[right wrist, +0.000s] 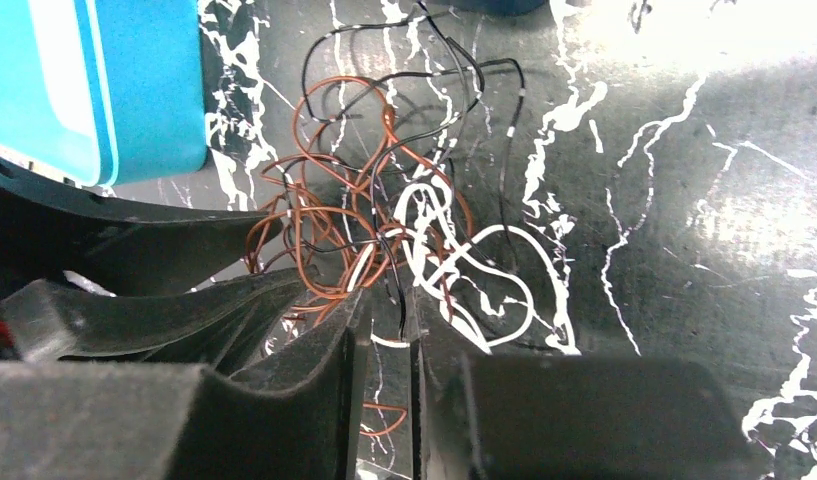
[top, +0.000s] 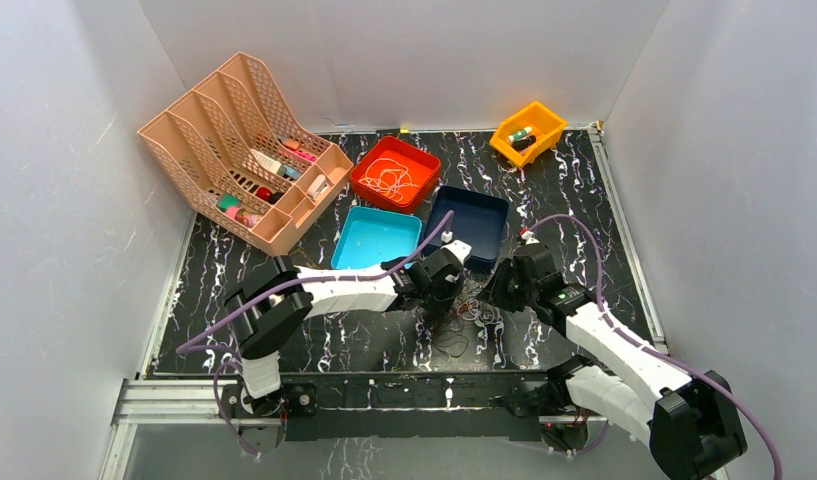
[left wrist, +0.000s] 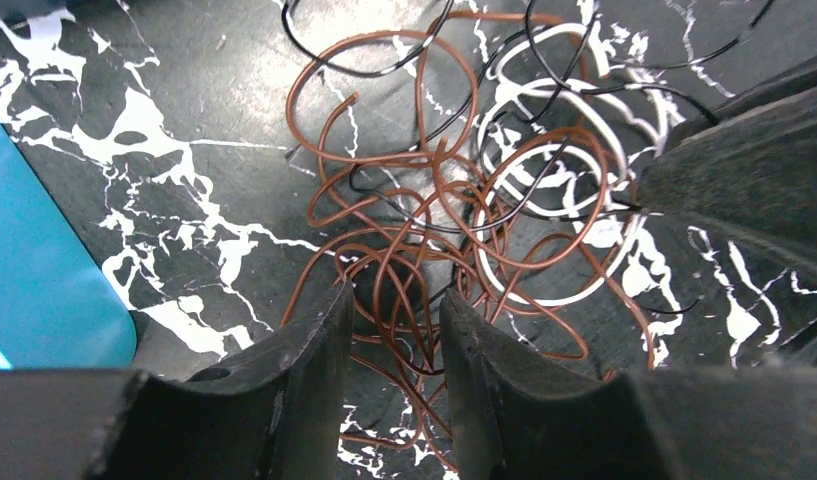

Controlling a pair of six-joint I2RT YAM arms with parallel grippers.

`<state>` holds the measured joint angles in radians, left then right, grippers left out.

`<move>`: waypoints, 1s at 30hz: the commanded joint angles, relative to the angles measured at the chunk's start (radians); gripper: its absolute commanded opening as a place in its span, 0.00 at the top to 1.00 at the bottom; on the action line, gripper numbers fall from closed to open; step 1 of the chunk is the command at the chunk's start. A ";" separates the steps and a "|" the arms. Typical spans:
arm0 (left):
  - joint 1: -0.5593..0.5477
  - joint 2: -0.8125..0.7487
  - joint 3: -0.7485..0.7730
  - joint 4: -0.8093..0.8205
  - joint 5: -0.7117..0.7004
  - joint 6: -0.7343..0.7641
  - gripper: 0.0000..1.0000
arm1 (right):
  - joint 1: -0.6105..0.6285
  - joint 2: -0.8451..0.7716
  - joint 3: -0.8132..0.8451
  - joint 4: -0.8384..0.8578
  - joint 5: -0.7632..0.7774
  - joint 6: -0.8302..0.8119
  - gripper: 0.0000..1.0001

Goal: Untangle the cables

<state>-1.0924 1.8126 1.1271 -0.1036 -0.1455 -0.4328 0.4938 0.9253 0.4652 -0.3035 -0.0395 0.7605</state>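
Black marbled table, both my arms reaching in to meet mid-table. Peach slotted rack sits back left with small items in it. Three trays cluster beyond the arms: red tray holding a pale coil of thin cord, teal tray and navy tray side by side on its near side. Yellow bin back right, well apart.

Cables lie as one tangle on the bare table just nearside of the teal and navy trays, between my two grippers.

Left gripper: jaws apart, straddling several loops of the brown cable. The gap is wider than the strands, so not clamped on them.

Right gripper: jaws down to a narrow slit at the tangle's edge, with a bit of black cable in the slit. Can't tell whether it's clamped.

Black cable loops across the far side of the pile, threaded through brown and white.
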 commanded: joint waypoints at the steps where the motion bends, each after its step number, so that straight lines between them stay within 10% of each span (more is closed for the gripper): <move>1: -0.001 -0.031 -0.023 0.005 -0.039 -0.019 0.68 | 0.002 -0.007 0.025 0.092 -0.045 -0.047 0.76; 14: -0.001 -0.128 -0.126 0.024 -0.077 -0.080 0.90 | 0.002 0.024 0.090 0.166 -0.274 -0.121 0.83; 20: -0.001 -0.197 -0.194 0.008 -0.109 -0.118 1.00 | 0.001 -0.053 0.182 -0.032 0.052 -0.170 0.56; 30: -0.001 -0.259 -0.255 -0.032 -0.140 -0.139 1.00 | 0.002 -0.070 0.193 -0.218 0.309 -0.055 0.49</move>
<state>-1.0924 1.6260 0.9062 -0.1013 -0.2485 -0.5514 0.4938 0.8352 0.6472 -0.4480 0.1596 0.6556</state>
